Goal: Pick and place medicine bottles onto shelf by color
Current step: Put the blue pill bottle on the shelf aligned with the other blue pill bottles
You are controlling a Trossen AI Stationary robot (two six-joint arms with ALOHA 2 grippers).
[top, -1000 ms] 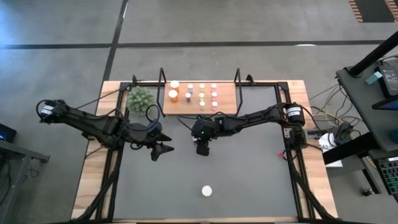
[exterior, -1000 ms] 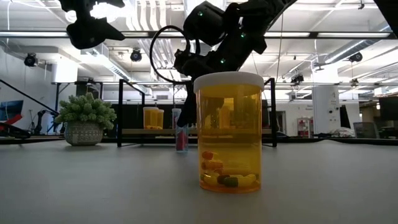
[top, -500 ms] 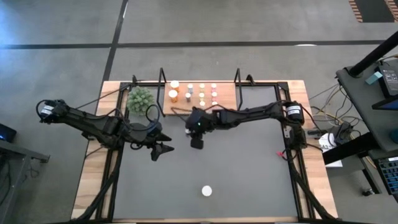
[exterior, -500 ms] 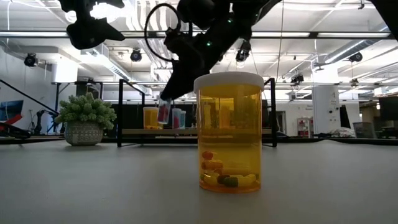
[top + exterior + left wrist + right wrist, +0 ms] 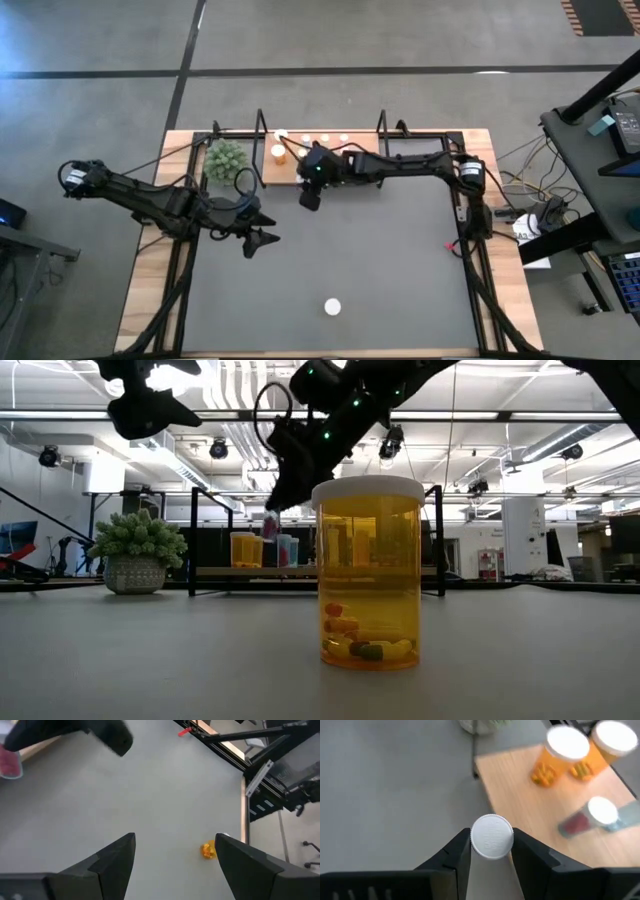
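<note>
My right gripper (image 5: 491, 851) is shut on a small pink medicine bottle (image 5: 270, 526) with a white cap, held in the air by the near left part of the shelf (image 5: 530, 805). The gripper (image 5: 309, 197) hides the bottle in the high view. On the wooden shelf (image 5: 366, 144) stand two orange bottles (image 5: 564, 756), a pink one (image 5: 592, 817) and other small ones on their bases. A wide orange bottle (image 5: 369, 572) stands on the mat near the front edge (image 5: 332, 307). My left gripper (image 5: 262, 230) hovers open over the mat's left part (image 5: 175, 855). My right gripper pinches the pink bottle just under its white cap (image 5: 491, 836) between its two fingers (image 5: 284, 488). The fingers slant down toward the table's left. The bottle hangs cap up, lifted clear of the mat and higher than the shelf board.
A green spiky plant in a pot (image 5: 226, 159) stands left of the shelf. Black wire frames (image 5: 192, 540) rise at both shelf ends. The dark mat (image 5: 380, 270) lies open between the shelf and the wide orange bottle.
My right gripper has lifted the pink bottle off the mat and carried it up and toward the far edge and a little left, to the shelf's near left part. The bottle, which stood on the mat, now hangs clear.
</note>
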